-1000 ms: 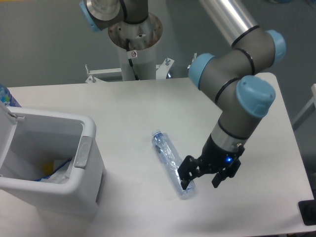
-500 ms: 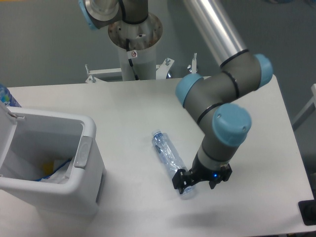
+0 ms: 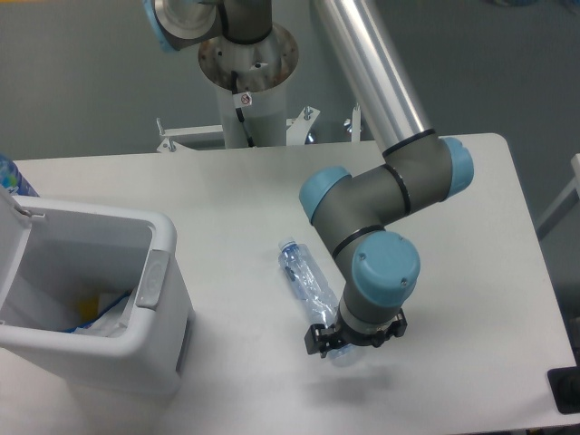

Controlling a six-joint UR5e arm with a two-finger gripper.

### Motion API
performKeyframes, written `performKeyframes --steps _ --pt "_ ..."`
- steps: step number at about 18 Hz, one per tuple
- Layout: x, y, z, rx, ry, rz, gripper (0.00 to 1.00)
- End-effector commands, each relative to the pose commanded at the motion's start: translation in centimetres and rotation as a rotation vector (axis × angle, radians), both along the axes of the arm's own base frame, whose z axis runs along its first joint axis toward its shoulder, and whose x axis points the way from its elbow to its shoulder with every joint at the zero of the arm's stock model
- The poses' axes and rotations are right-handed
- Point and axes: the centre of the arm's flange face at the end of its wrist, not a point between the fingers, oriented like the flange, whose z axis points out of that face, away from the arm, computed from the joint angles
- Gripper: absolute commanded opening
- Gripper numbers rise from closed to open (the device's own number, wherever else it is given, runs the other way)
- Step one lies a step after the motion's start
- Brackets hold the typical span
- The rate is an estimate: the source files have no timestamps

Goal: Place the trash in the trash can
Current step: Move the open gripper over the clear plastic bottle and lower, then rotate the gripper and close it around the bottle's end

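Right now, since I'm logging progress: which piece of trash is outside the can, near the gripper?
The crushed clear bottle, lying on the table with the gripper over its lower end. The other scraps already lie inside the white trash can.

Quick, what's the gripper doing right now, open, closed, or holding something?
Gripper: low over the near end of the crushed bottle, mostly hidden under the wrist; cannot tell whether the jaws are open or closed on it.

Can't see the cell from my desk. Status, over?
Gripper low over bottle's near end, jaw state unclear. Crushed bottle flat on table. Trash can lid up, path to it clear.
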Motion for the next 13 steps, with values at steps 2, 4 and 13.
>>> performKeyframes --steps 2,4,13 --pt "0.1 -0.1 -1.2 -0.031 0.003 -0.004 1.00" --pt "0.6 0.2 -1.8 -0.054 0.010 -0.015 1.00" --pt "1.2 -0.2 -3.3 -0.099 -0.033 0.004 0.89"
